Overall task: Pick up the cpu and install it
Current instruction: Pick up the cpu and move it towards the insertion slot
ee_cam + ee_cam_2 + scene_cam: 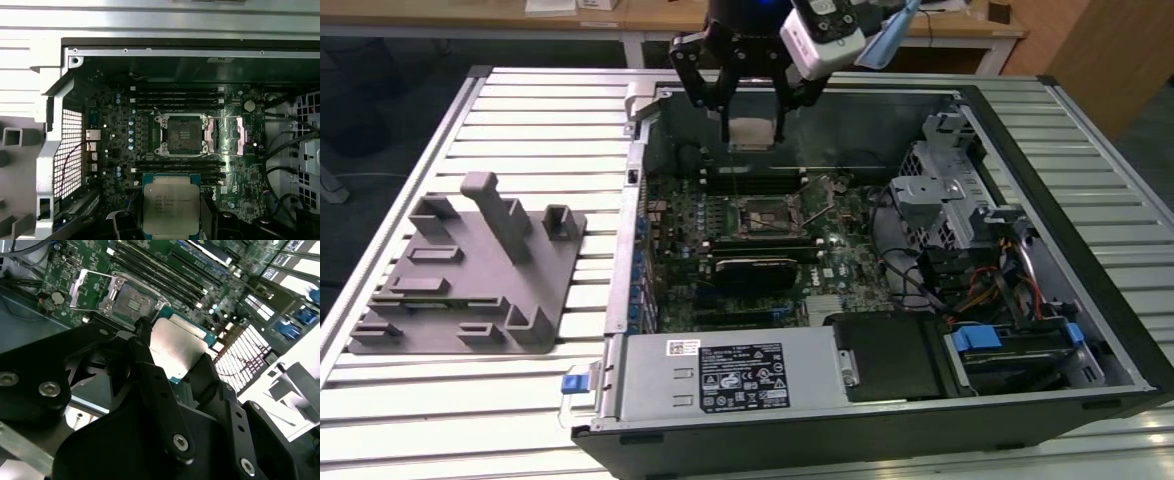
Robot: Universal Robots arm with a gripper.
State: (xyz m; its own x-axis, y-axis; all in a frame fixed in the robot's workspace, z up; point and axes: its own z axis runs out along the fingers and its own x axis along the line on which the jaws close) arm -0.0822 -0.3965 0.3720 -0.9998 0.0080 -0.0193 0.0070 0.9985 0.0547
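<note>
Gripper point(751, 140), jaws clamped on cpu point(750, 131) by two opposite edges, metal plate up, raised inside the case point(854, 440) above the motherboard point(843, 262), apart from the open socket point(181, 134).

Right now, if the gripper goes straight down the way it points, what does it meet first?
Probably the memory slots beside the open socket, not the socket itself. The cpu held by the gripper would touch first. Depth is unclear.
</note>
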